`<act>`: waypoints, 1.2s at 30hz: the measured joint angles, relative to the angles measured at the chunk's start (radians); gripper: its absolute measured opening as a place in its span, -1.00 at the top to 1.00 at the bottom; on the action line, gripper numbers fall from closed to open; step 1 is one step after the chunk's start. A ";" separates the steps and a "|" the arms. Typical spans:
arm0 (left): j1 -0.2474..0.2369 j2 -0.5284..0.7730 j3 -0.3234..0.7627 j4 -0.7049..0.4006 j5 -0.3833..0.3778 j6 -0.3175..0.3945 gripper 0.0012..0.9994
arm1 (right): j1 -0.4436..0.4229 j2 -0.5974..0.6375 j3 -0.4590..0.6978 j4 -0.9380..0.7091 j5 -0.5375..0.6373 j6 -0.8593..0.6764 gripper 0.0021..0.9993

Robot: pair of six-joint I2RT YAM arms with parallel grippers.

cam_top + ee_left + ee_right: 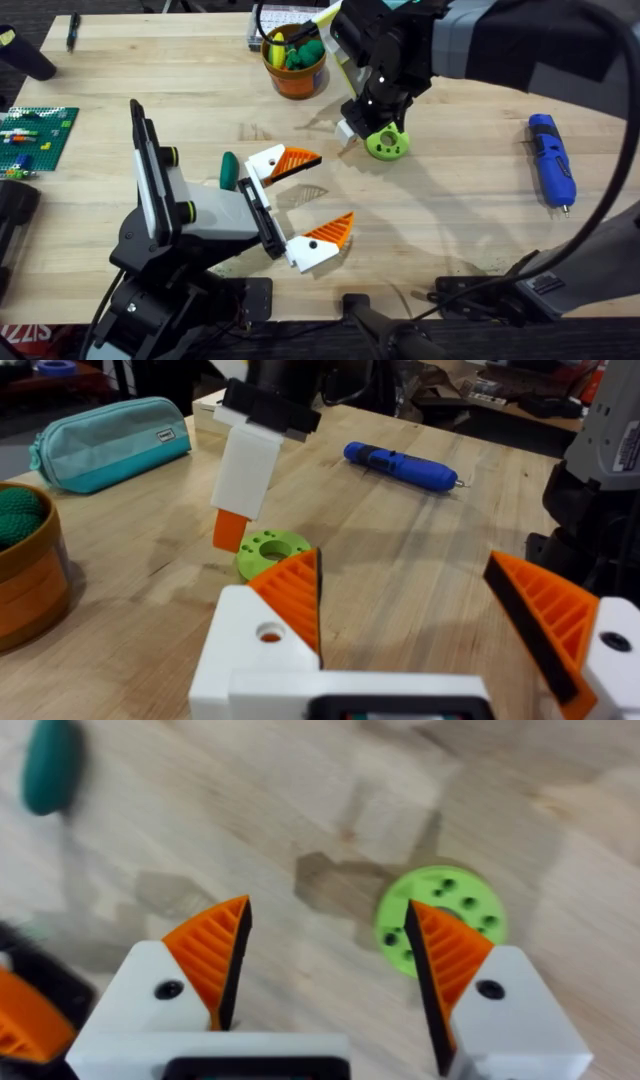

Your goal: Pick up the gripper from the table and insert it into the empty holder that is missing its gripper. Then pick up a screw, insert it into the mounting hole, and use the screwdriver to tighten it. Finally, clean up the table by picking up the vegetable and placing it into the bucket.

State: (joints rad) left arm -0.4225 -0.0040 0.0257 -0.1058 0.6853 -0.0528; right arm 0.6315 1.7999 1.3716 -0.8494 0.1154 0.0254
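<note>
Behind the gripper (pixel 272 550), the left wrist view reveals a teal pouch (pixel 110 440).

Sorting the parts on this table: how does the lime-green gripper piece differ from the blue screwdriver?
The gripper piece is lime green, flat and round with dark holes; the screwdriver is blue with black bands, long and pen-shaped. The gripper piece lies at the right gripper, just beside one finger, while the screwdriver lies apart, near the table's right side. Both rest on the wood, neither held.
</note>
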 joint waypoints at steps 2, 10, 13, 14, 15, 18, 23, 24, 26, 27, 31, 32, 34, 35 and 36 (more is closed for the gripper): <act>0.000 0.005 0.000 0.005 0.000 -0.001 -0.98 | 0.000 0.001 0.000 -0.003 0.000 0.000 0.03; 0.000 0.005 0.000 0.006 -0.011 0.000 -0.98 | -0.006 -0.019 0.031 -0.118 -0.007 0.017 0.03; 0.000 0.005 0.000 0.006 -0.017 0.000 -0.98 | -0.009 -0.079 0.046 -0.124 -0.006 0.022 0.03; 0.000 0.005 0.000 0.006 -0.018 0.000 -0.98 | -0.011 -0.106 0.049 -0.129 -0.003 0.023 0.03; 0.000 0.005 0.000 0.006 -0.020 0.000 -0.98 | -0.012 -0.136 0.053 -0.134 -0.001 0.023 0.03; 0.000 0.005 0.000 0.006 -0.022 0.000 -0.98 | -0.013 -0.217 0.055 -0.148 0.014 0.031 0.03; 0.000 0.005 0.000 0.006 -0.026 0.000 -0.97 | -0.017 -0.325 -0.011 -0.094 0.041 0.068 0.03; 0.000 0.005 0.000 0.006 -0.027 0.000 -0.97 | -0.018 -0.335 -0.042 -0.071 0.043 0.078 0.03; 0.000 0.005 0.000 0.006 -0.027 0.000 -0.97 | -0.020 -0.339 -0.116 -0.011 0.047 0.102 0.03; 0.000 0.005 0.000 0.006 -0.027 0.000 -0.97 | -0.020 -0.333 -0.150 0.012 0.048 0.114 0.03; 0.000 0.005 0.000 0.007 -0.027 0.000 -0.97 | -0.020 -0.286 -0.247 0.069 0.049 0.150 0.03; 0.000 0.005 0.000 0.007 -0.027 0.000 -0.97 | -0.020 -0.273 -0.256 0.070 0.049 0.155 0.03; 0.000 0.005 0.000 0.007 -0.027 0.000 -0.97 | -0.020 -0.253 -0.261 0.074 0.049 0.161 0.03; 0.000 0.005 0.000 0.007 -0.027 0.000 -0.97 | -0.020 -0.244 -0.261 0.079 0.049 0.163 0.03; 0.000 0.005 0.000 0.007 -0.027 0.000 -0.97 | -0.020 -0.237 -0.261 0.083 0.049 0.165 0.03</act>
State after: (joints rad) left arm -0.4229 0.0006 0.0257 -0.0990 0.6579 -0.0532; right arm 0.6117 1.5627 1.1107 -0.7663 0.1646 0.1907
